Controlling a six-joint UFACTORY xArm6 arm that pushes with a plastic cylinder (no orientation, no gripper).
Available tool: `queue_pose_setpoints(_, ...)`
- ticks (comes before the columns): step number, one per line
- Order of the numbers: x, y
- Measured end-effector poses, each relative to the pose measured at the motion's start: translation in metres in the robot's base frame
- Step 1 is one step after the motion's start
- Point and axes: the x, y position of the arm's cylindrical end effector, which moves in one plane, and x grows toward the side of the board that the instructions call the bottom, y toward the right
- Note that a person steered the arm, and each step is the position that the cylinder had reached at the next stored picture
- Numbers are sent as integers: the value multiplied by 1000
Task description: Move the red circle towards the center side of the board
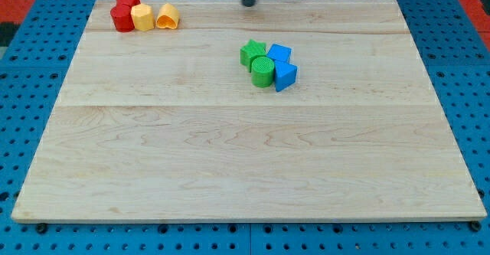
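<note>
We locate my tip (pixel 249 3) at the view's top edge of the board (pixel 230 171), a little right of the board's middle line; it is a bare rod with no jaws, so there is nothing to open or close, and it touches no block. The red circle (pixel 121 18) sits in the board's top-left corner, well apart from my tip and to its left, only slightly lower in the view. That is the relation the coming move turns on: the board's centre lies down and to the right of the circle, so we judge that my tip must first pass to the circle's upper-left side before pushing. Access there is tight (a second red block (pixel 127 0), shape unclear, touches the circle from above, and the yellow block (pixel 142 17) presses against its right side, directly in the push path). A further yellow-orange block (pixel 167 15) stands just beside that. The circle, being round, has no long axis and no heading to align. The green blocks (pixel 256 62) and blue blocks (pixel 282 65) cluster near the centre.
</note>
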Motion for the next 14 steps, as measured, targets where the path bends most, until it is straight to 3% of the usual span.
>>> queue_pose_setpoints(1, -2, -60)
queue_pose_setpoints(2, 16, -53)
queue_pose_setpoints(3, 99, -34)
queue_pose_setpoints(4, 135, -107)
queue_pose_setpoints(5, 118, -243)
queue_pose_setpoints(6, 113, -264)
queue_pose_setpoints(8, 27, -265)
queue_pose_setpoints(9, -2, -230)
queue_pose_setpoints(10, -3, -177)
queue_pose_setpoints(11, 0, -89)
queue_pose_setpoints(12, 20, -111)
queue_pose_setpoints(14, -3, -169)
